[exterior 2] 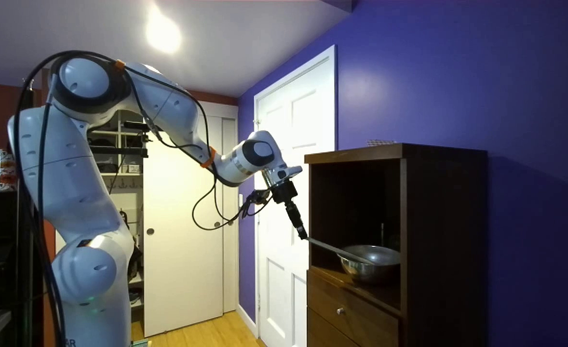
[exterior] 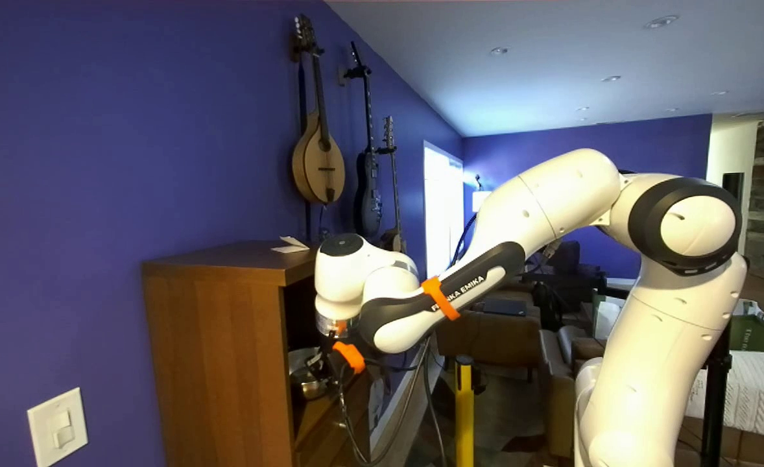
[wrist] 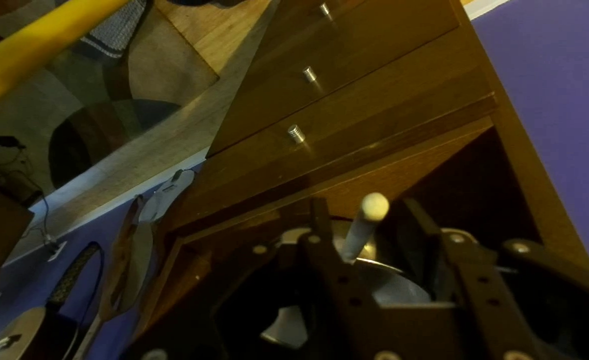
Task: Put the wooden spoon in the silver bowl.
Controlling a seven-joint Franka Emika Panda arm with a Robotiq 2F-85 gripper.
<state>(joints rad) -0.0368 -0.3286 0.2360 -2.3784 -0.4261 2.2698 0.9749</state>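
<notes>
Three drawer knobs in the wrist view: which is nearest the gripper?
The top knob, lowest in that picture and first below the bowl; the middle knob and third knob lie farther off.

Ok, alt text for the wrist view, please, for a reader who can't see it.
An open gripper straddles the handle of the wooden spoon, gaps showing either side; behind it, the silver bowl sits inside a brown cabinet. Drawers fill the picture's upper middle, with a purple wall at right.

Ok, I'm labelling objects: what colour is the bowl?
The bowl is shiny silver-grey, clearest in an exterior view.
</notes>
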